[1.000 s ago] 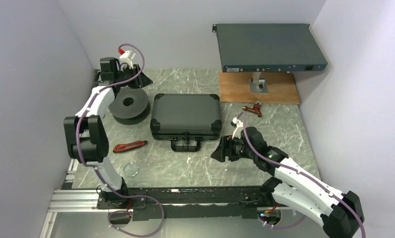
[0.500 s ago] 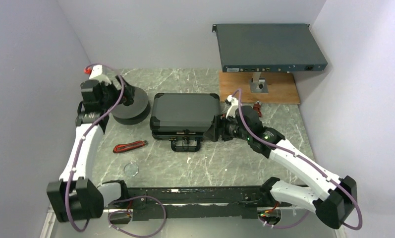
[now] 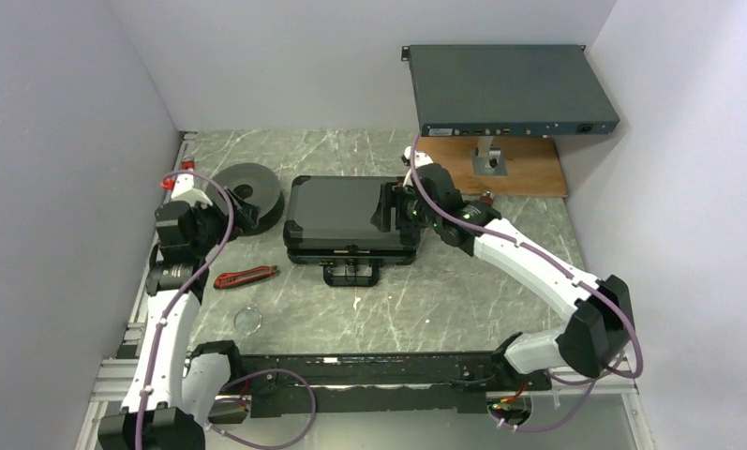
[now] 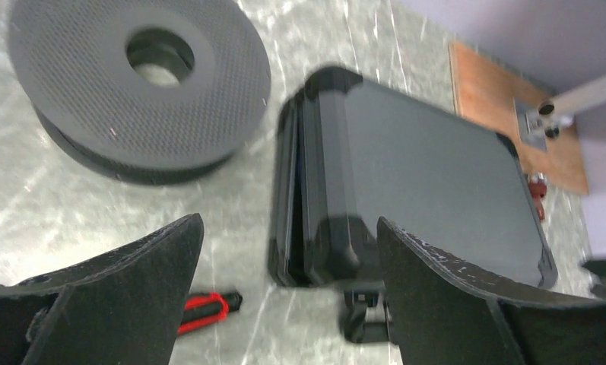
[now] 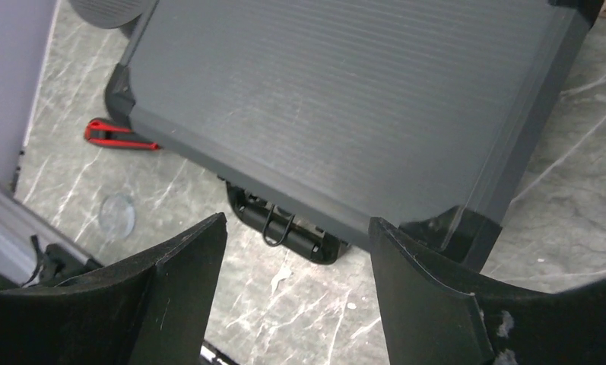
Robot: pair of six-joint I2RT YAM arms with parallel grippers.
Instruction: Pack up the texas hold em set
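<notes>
Left arm (image 3: 168,309) stands up from its base on the left side, forearm extended forward, wrist turned rightward. Left gripper (image 3: 246,210) has its fingers spread wide. Right arm (image 3: 538,267) extends far forward and leftward. Right gripper (image 3: 385,208) points left and downward, fingers parted.

We count one case (image 3: 346,217) at centre, one spool (image 3: 247,192) at 9 o'clock, one rack box (image 3: 510,89) at 1, one board (image 3: 538,169) at 2, one cutter (image 3: 246,277) at 8, one clear disc (image 3: 248,320) at 7.

No legible text, label, brand or number on the black briefcase (image 3: 351,214) or the grey rack-mount box (image 3: 510,89)
</notes>
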